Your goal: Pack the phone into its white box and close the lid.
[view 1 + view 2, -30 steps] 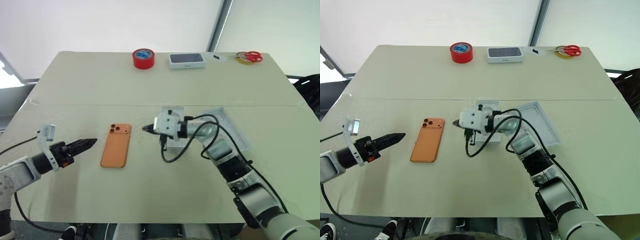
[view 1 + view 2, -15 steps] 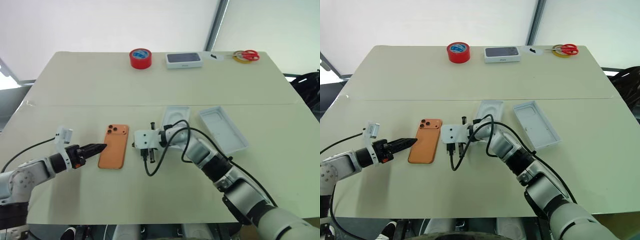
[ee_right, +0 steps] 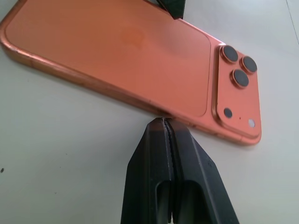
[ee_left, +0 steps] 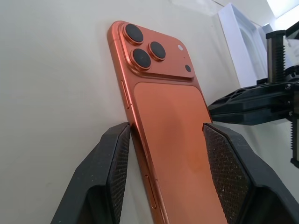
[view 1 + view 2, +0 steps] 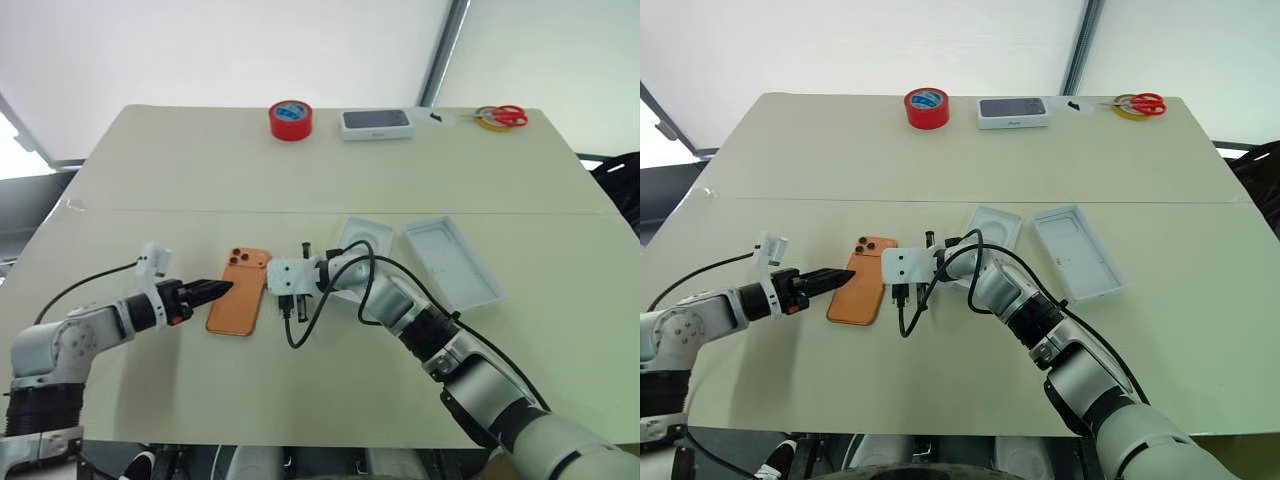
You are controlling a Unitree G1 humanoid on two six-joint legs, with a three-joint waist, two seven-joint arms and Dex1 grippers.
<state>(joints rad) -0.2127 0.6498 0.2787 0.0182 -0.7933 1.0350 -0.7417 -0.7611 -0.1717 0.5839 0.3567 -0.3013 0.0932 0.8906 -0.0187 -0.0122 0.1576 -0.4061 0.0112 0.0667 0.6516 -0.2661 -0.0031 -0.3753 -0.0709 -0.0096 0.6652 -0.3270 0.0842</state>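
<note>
flat on the table (image 5: 150, 180), the phone (image 5: 240, 303) — left gripper (image 4: 166, 140) spread astride its edge, right gripper (image 3: 164, 122) clenched, empty, tips at its side.

The phone (image 5: 861, 280) lies between the left gripper (image 5: 838, 277) and right gripper (image 5: 888, 271).

I see a copper-orange rounded phone (image 4: 170, 123) with black lenses ringed in orange on the pale cream tabletop (image 5: 300, 390). My grippers' fingers (image 4: 112, 177) are black with a fine dotted texture on the pads. A white shallow cardboard lid (image 5: 453, 262) shows a pale grey inside. Far back sit a red tape roll (image 5: 290, 120) with a blue core, a dark-topped white box (image 5: 376, 123), and red-handled scissors (image 5: 507, 116) on a yellow ring.
</note>
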